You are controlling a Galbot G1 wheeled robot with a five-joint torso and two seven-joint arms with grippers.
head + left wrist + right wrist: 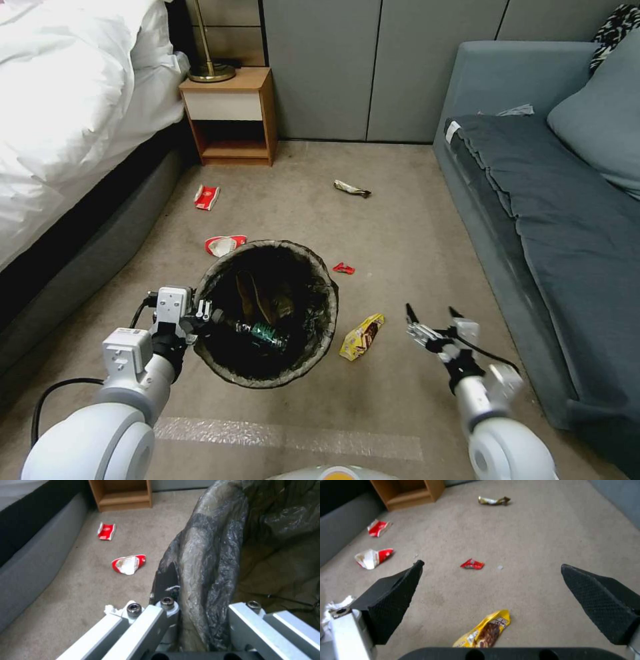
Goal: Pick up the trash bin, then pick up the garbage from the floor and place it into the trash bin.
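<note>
Where the beige carpet [400,220] runs between the furniture, a white-covered bed [73,100] stands on the robot's left and a grey-blue sofa [547,187] on its right, with a wooden nightstand [233,117] against the far wall. At the middle of the head view is the trash bin [267,313], its dark bag liner folded over the rim; a green-labelled bottle [263,333] and some brownish scraps lie inside it. The left claw [200,313] is clenched on the near-left edge of the trash bin's rim, and the left wrist view shows the crinkled liner pinched between its metal fingers [166,610]. The right claw [430,317] hangs released above the carpet to the right of the trash bin, its two black fingertips wide apart and touching nothing.

The garbage lies scattered on the floor. A yellow snack wrapper [362,337] sits just beside the trash bin, between it and the right claw. A crumpled red-and-white package [224,245] lies just beyond the trash bin's far-left rim, and a second red-and-white piece [207,197] lies farther off toward the nightstand. A twisted gold-and-brown wrapper [351,189] rests well apart, near the far wall. A small red scrap [344,269] lies close to the trash bin's right side. A bit of white paper [111,610] shows beside the left claw.
</note>
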